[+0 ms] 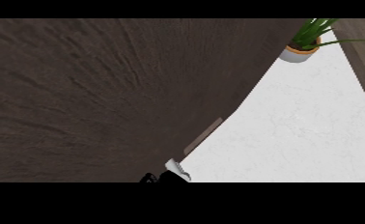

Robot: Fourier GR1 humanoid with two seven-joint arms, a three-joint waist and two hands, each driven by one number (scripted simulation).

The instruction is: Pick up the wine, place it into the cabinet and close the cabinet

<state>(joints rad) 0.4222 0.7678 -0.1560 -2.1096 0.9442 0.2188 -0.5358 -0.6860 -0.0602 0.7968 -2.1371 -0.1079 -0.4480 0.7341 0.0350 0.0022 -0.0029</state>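
Most of the view is filled by the cabinet door. Only a sliver of one hand is seen below its handle; which hand, and its fingers, cannot be told. No wine is visible. If pushed off-centre, the door might stay ajar.

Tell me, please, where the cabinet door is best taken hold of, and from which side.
Probably at the handle, the slim pale bar on the cabinet door near its edge by the white counter. Come from the counter side, at the view's right: the door's broad face is flat, with nothing else to hold.
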